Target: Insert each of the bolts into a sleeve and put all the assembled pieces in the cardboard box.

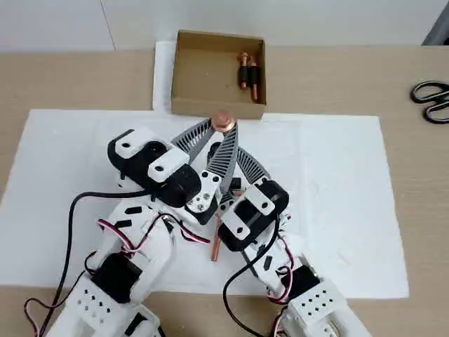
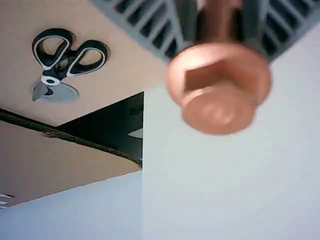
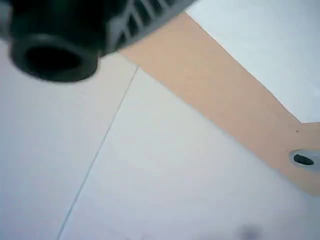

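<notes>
A white sheet [image 1: 337, 182] covers the middle of the table [image 1: 70, 77], and my two arms rise from its near edge and lean in toward each other. At the sheet's far edge stands the box [image 1: 184, 70], open on top. Two assembled pieces [image 1: 249, 70], each a copper bolt in a black sleeve, lie side by side against the box's right wall.

My left hand [image 2: 220, 20] is clenched on a bolt [image 2: 218, 87]. The grey fingers [image 2: 140, 20] press the shank from both sides, and the round head with its raised hex stands clear of them. From above, that head sits just in front of the box's near wall, over the sheet's far edge, where the fingers of both hands cross.

Lower down, a loose bolt [image 1: 216, 247] lies on the sheet between my two arms, partly hidden under them, with its shank pointing toward the near edge.

My right hand [image 3: 60, 25] is clenched on a sleeve [image 3: 52, 57], a black tube whose open end sticks out past the fingers. I cannot tell whether the sleeve touches the bolt in my left hand.

Far to the right, well apart from everything else, black-handled scissors [image 1: 431, 100] lie on the bare table beyond the sheet.
</notes>
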